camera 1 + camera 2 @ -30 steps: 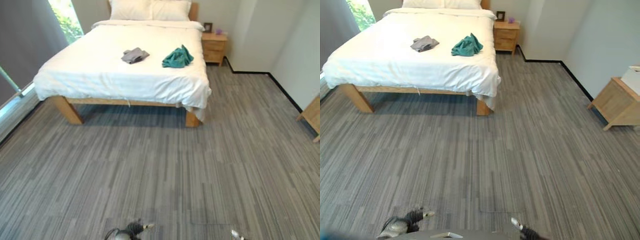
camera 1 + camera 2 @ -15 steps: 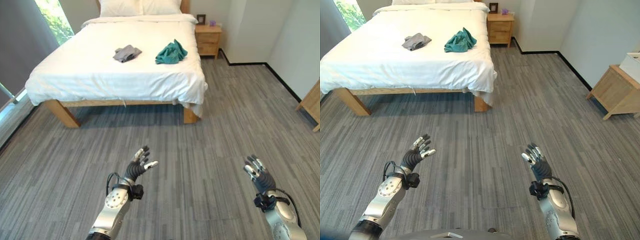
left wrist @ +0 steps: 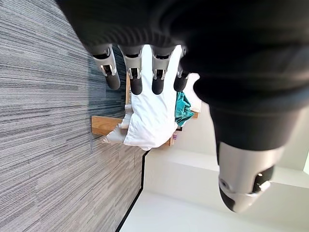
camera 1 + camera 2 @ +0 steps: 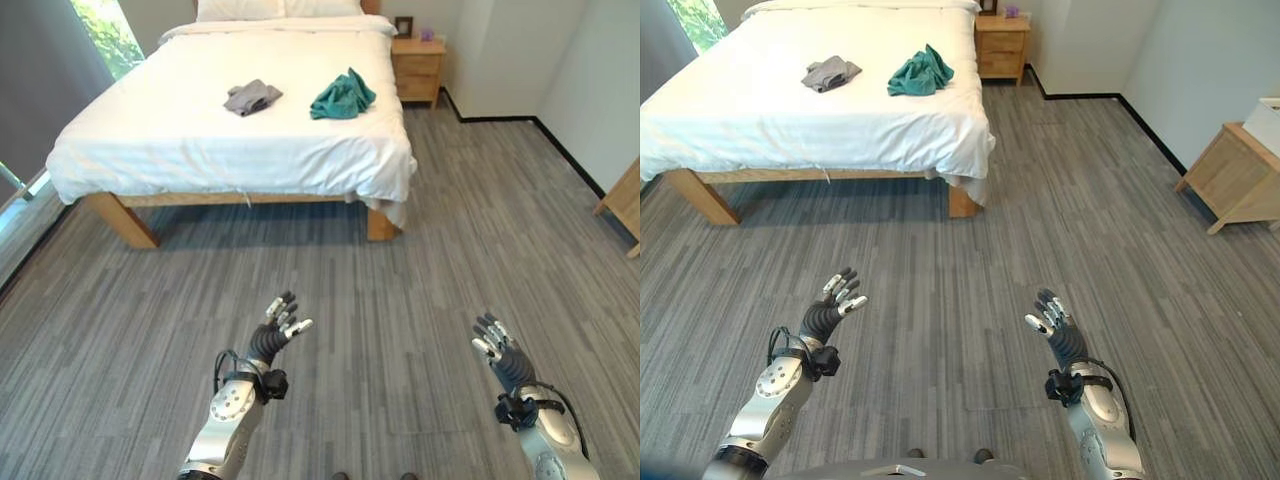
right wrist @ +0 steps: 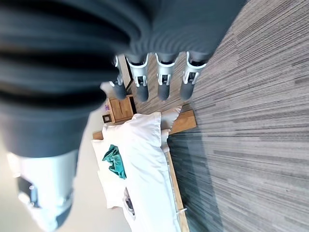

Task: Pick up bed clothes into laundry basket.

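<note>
Both hands held out over grey floor (image 4: 400, 300), well short of the bed (image 4: 200, 140). Left hand (image 4: 272, 336) has straight, spread fingers and holds nothing; right hand (image 4: 503, 357) likewise. Teal garment (image 4: 342, 95) and grey garment (image 4: 251, 97) lie apart on the white bedsheet, near the middle. Wooden nightstand (image 4: 419, 68) beside the bed's head.

From here nothing reads: no words, labels or numbers on the bed (image 4: 200, 140), the clothes, the nightstand (image 4: 418, 72) or the floor.
</note>
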